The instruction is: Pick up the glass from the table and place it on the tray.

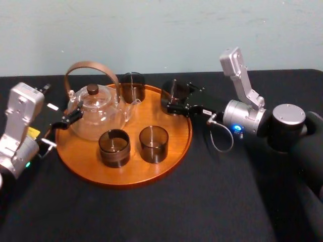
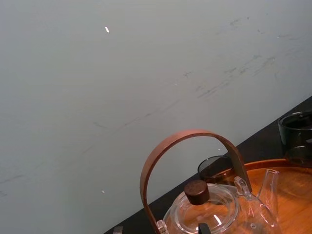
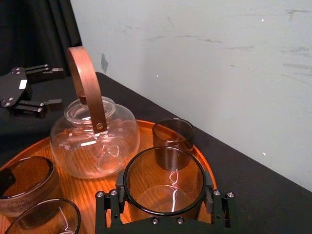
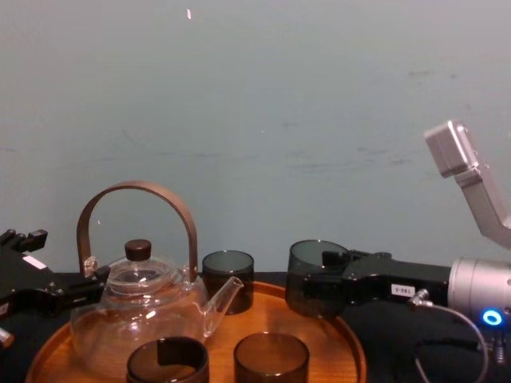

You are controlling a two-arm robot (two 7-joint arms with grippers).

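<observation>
The round wooden tray (image 1: 166,151) lies on the black table (image 1: 227,201). My right gripper (image 1: 176,99) is shut on a smoky glass (image 1: 173,91) and holds it upright over the tray's far right rim. In the right wrist view the glass (image 3: 163,165) sits between the fingers (image 3: 217,204), with tray wood showing through it. From the chest, the glass (image 4: 307,275) is a little above the tray (image 4: 351,351), not touching it. My left gripper (image 1: 73,115) is open, just left of the teapot, holding nothing.
On the tray stand a glass teapot (image 1: 96,113) with an arched brown handle and three more dark glasses: one at the back (image 1: 132,86) and two in front (image 1: 114,147) (image 1: 153,143). Bare table lies in front and to the right.
</observation>
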